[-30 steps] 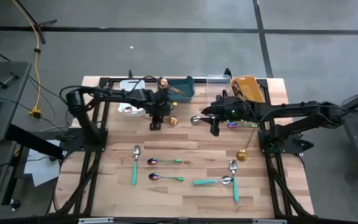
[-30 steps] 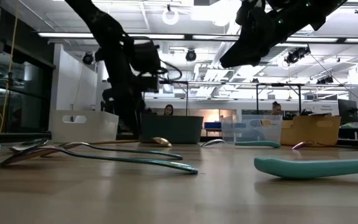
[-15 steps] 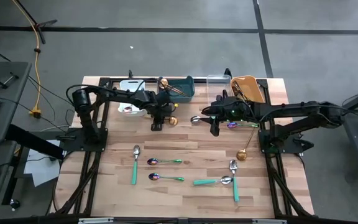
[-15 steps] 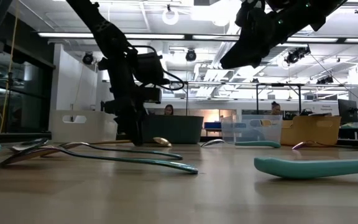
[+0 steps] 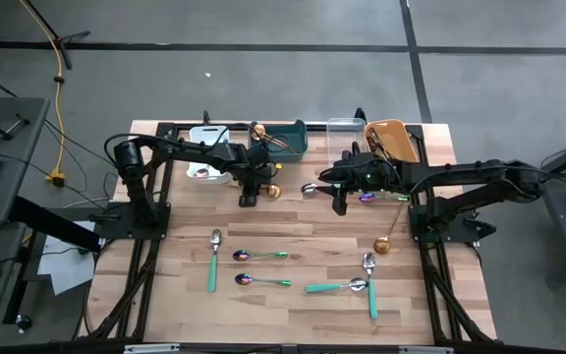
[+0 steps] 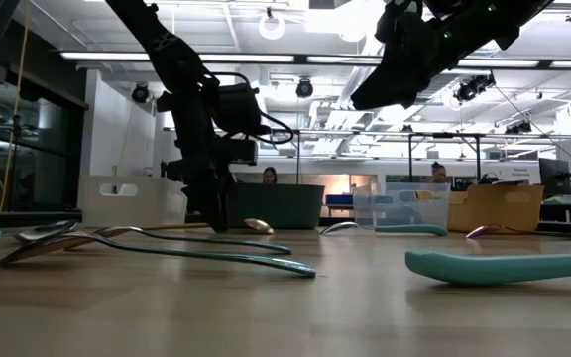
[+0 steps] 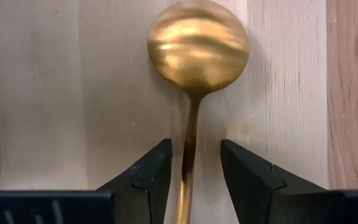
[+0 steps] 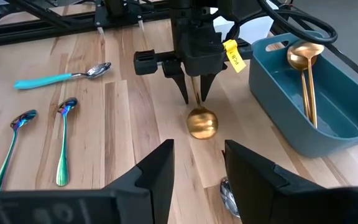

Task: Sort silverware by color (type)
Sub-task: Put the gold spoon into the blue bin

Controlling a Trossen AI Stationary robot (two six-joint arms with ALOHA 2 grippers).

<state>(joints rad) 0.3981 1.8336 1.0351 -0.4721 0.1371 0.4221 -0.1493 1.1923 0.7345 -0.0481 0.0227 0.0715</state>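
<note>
Lying in the teal bin [image 8: 303, 106] are two gold spoons [image 8: 306, 74]; both wrist views are showing the left gripper [image 7: 194, 163] part-open, straddling a gold spoon's handle [image 7: 190, 134]; the right gripper [image 8: 197, 165] is hovering open, empty.

1. We see two dark, near-black jointed arms, matte finish.
2. Left gripper [image 8: 193, 93]: blocky black body, two tapered black fingers [image 7: 151, 174], a yellow tag [image 8: 230, 55] with printed marks on its side.
3. Black cables loop loosely off the left wrist.
4. Right gripper [image 5: 339, 205]: same black wedge-shaped fingers [image 8: 157, 168]; small green light glows on that arm.
</note>
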